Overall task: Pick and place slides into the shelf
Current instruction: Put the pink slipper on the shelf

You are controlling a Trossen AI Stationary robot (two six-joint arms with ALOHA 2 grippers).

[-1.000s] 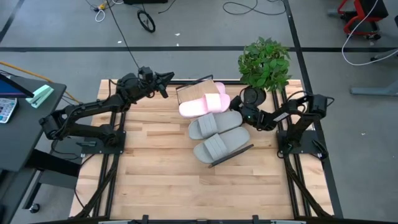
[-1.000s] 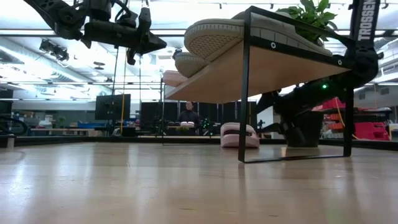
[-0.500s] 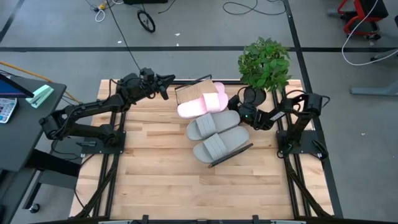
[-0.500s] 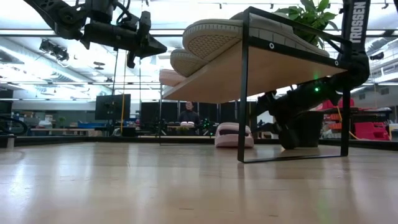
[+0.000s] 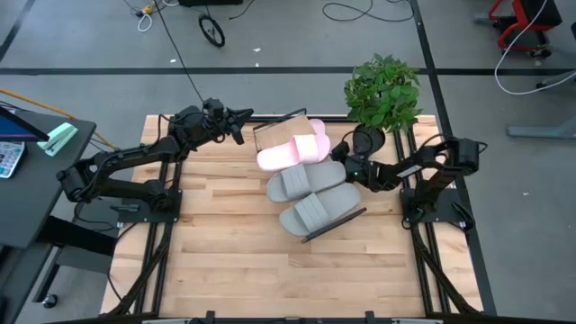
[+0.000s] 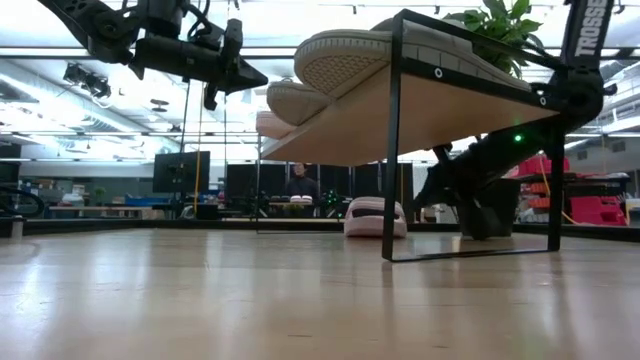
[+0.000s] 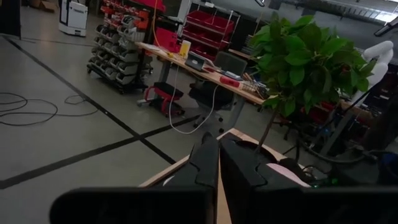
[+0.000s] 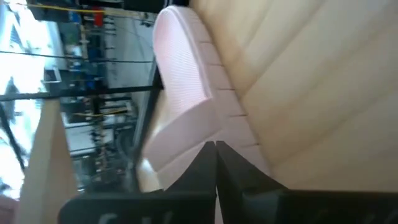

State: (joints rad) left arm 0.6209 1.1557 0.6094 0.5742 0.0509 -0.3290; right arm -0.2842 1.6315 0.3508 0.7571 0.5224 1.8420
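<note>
Currently three slides sit on the shelf [image 5: 286, 127]; the last pink slide [image 8: 186, 93] lies on the tabletop [image 5: 225, 243]. My right gripper [image 8: 216, 149], fingers together, must open to grasp it.

Second pink slide [image 5: 317, 130] (mostly under the shelf [image 5: 275, 131]), half hidden.

I'm driving this rig in a robotics lab or workshop. Beyond my plank table [image 5: 225, 261] at 12 o'clock lies grey concrete floor [image 5: 297, 40] crossed by black tape lines and loose cables [image 5: 351, 11]. My left wrist camera sees parts racks [image 7: 115, 46], a cluttered workbench [image 7: 205, 65] and red bins [image 7: 211, 28].
</note>
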